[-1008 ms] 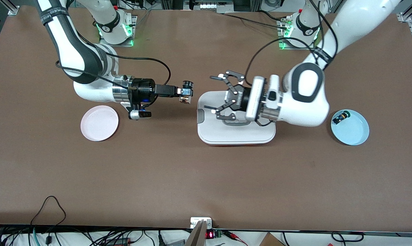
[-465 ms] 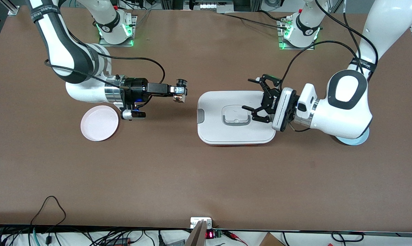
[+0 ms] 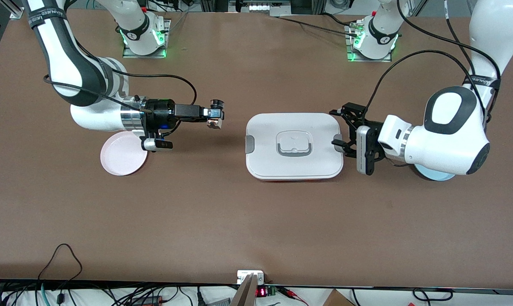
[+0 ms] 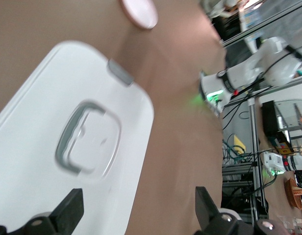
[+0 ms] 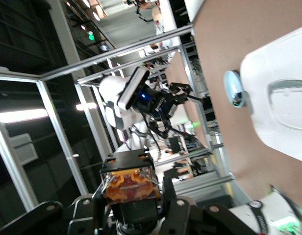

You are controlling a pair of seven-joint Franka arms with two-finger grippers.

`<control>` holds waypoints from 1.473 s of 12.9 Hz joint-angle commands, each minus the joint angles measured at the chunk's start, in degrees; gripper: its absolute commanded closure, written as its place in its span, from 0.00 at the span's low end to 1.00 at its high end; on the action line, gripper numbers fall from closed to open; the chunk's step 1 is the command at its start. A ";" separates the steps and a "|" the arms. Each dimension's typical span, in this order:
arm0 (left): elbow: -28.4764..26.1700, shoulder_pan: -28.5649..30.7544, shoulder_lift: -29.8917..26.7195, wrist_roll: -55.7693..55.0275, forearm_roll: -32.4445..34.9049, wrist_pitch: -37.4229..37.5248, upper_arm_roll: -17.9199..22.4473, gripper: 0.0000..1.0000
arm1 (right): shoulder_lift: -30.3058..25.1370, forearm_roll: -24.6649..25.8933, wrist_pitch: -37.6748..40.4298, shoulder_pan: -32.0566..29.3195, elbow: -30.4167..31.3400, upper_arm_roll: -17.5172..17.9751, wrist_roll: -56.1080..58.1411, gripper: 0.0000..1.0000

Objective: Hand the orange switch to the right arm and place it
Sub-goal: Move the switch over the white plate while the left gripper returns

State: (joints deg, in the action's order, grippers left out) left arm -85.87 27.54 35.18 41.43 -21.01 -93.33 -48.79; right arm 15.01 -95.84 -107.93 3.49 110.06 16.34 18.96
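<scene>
I am holding the small black push-button switch with brassy terminals (image 3: 215, 118) clamped in the slim black right gripper (image 3: 214, 114), in the air over bare brown table (image 3: 256, 221) at centre left of the front view; the right wrist view shows the switch (image 5: 129, 185) pinched between the two fingers. I judge the handover complete; placing is what remains. The left gripper (image 3: 342, 129), with its black linkage fingers spread wide and empty, is at centre right, at the edge of the white rectangular lidded container (image 3: 294, 145), and the left arm is moving. The round pink plate (image 3: 123, 154) is lying lower left of the held switch, partly under the right wrist, and looks like the likely target. Open table separates the switch from the container, so I am seeing free room for lowering; the cable looping above the right wrist is the only nearby snag
</scene>
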 commanded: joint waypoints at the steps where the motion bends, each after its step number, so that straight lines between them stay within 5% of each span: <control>1: 2.28 0.24 -0.82 -11.68 8.05 4.72 0.89 0.00 | -1.04 9.13 0.61 -1.81 -0.55 0.27 -1.62 0.82; 8: 11.59 -3.71 -1.34 -35.88 38.37 18.70 0.02 0.00 | -1.91 45.96 1.14 -2.52 -4.15 0.27 -9.91 0.82; 10: 15.45 -3.72 -2.48 -35.72 40.52 19.23 1.06 0.00 | -1.91 56.85 1.23 -2.34 -4.15 0.27 -9.20 0.82; 12: 15.65 -7.38 -7.21 -38.08 37.82 17.92 10.59 0.00 | -1.83 63.73 2.19 -2.17 -4.07 0.27 -8.33 0.82; 13: 13.99 -11.15 -11.59 -42.88 33.71 16.61 19.18 0.00 | -1.83 67.33 2.37 -2.17 -3.89 0.27 -6.23 0.82; 16: 1.81 -24.16 -23.28 -47.85 24.91 3.29 41.44 0.00 | -1.48 77.61 3.60 -2.43 -3.63 0.27 4.99 0.82; 18: -6.47 -30.24 -30.49 -45.06 24.00 -3.14 49.46 0.00 | -1.47 87.44 3.60 -2.43 -3.71 0.27 12.39 0.82; 19: -9.03 -30.61 -32.70 -42.25 24.00 -5.09 50.11 0.00 | -1.56 92.19 3.43 -2.43 -3.72 0.27 15.55 0.82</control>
State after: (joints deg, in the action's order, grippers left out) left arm -84.52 -0.19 10.84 -3.63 4.04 -92.96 -2.56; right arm 13.94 -9.96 -105.06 1.39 106.38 16.35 28.67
